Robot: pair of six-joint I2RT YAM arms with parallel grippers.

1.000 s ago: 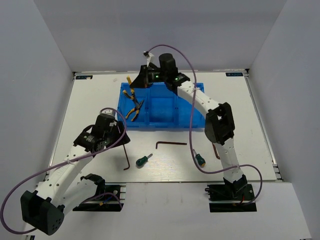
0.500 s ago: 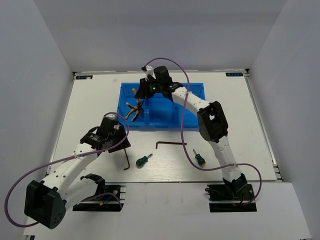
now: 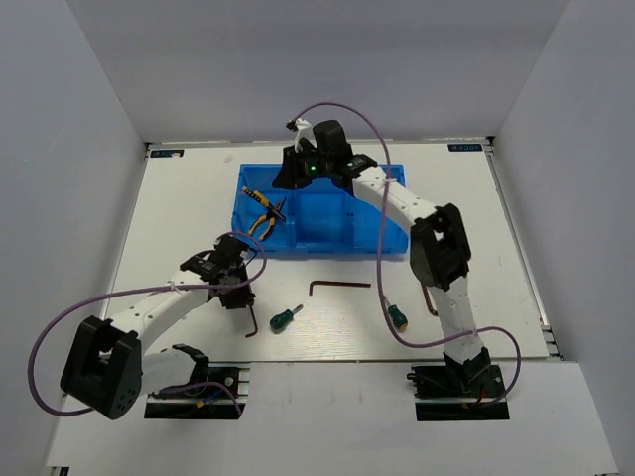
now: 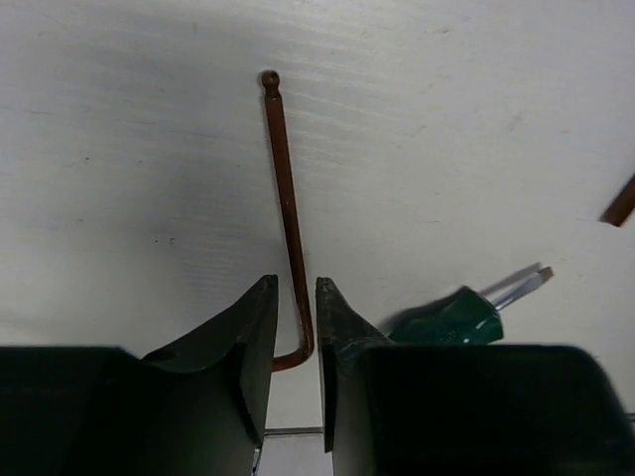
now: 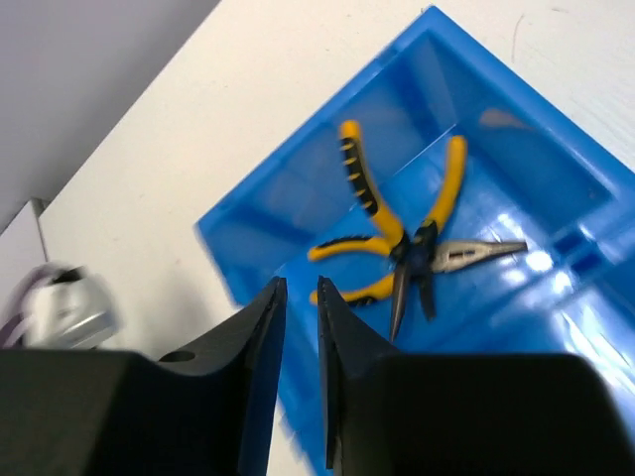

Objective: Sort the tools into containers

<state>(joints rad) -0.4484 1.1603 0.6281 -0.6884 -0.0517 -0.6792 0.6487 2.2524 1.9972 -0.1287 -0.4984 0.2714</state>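
Left gripper: jaws narrowly parted, set down astride the shaft of a hex key that lies flat on the table. A sliver of table shows between one pad and the shaft. Whether the other pad touches it, cannot tell.

Right gripper: jaws slightly apart, nothing between them. It hangs over the left end compartment of the blue bin. Two pliers lie crossed on that compartment's floor. The other two compartments look bare, though the right arm covers part of them.

Surface: white table, matte, faintly scuffed. Plain grey walls on three sides.

Around: green screwdriver just beside the left gripper. Second hex key near the bin's front wall. Other screwdriver and third hex key by the right arm, whose forearm hides part of that key.
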